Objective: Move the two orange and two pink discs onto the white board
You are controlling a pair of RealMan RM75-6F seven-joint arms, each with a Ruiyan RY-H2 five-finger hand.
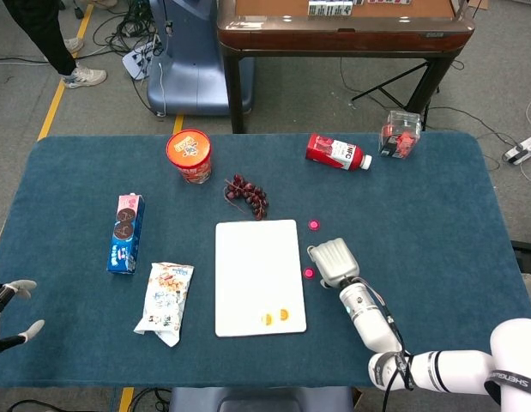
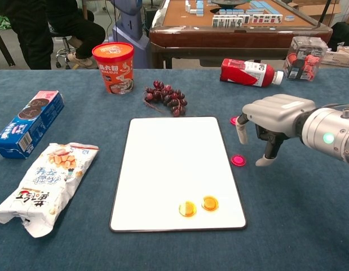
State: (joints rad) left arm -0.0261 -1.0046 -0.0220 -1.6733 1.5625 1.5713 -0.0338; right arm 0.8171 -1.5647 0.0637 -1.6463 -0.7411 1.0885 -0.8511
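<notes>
Two orange discs (image 2: 198, 206) (image 1: 275, 317) lie side by side near the front edge of the white board (image 2: 174, 152) (image 1: 256, 257). One pink disc (image 2: 238, 160) (image 1: 309, 273) sits on the blue cloth just right of the board. The other pink disc (image 1: 314, 225) (image 2: 233, 120) lies farther back, partly hidden by my right hand in the chest view. My right hand (image 2: 270, 121) (image 1: 334, 261) hovers low beside the nearer pink disc, fingers apart and pointing down, holding nothing. My left hand (image 1: 6, 309) shows only at the far left table edge, fingers spread.
Grapes (image 2: 166, 95) lie behind the board. A red cup (image 2: 113, 66), a red bottle (image 2: 248, 72) and a clear box (image 2: 305, 56) are at the back. A blue cookie box (image 2: 26, 123) and a snack bag (image 2: 43, 183) lie left of the board.
</notes>
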